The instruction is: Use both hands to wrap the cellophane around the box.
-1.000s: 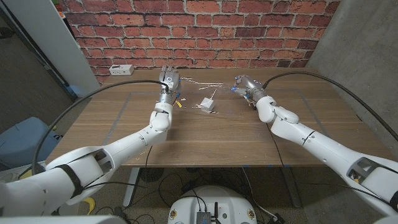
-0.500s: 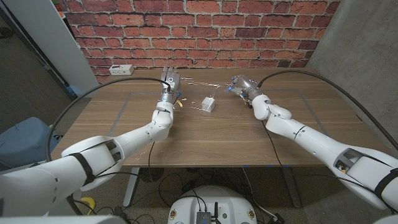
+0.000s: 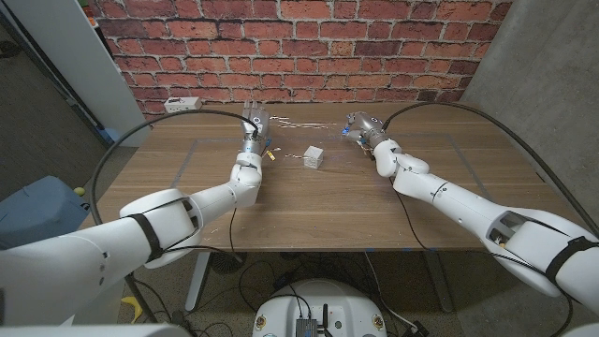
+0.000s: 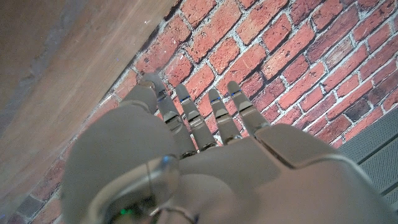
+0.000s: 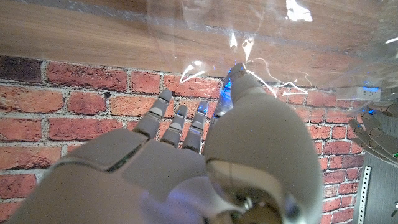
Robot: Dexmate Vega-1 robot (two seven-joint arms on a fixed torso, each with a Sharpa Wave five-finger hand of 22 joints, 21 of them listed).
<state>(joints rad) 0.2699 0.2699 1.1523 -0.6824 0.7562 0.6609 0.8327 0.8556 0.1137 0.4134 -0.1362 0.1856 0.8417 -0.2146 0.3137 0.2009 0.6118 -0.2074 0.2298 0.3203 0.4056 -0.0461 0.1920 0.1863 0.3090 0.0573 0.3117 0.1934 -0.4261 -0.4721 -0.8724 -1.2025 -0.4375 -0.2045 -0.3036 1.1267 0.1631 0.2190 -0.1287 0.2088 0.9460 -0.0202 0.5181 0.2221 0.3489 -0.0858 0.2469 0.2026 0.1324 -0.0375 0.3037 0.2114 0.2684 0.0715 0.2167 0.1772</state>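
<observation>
While both hands, left hand (image 3: 254,120) and right hand (image 3: 362,125), pinch the clear crinkled cellophane sheet (image 3: 304,126) taut beyond the small white cardboard box (image 3: 314,157), it looks liable to slip from their fingertips.

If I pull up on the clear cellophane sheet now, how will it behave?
Probably floppy: the clear cellophane sheet already creases and glints. It looks thin and likely slippery for the fingers. The small white box resting on it looks light, so it may slide or tip.
</observation>
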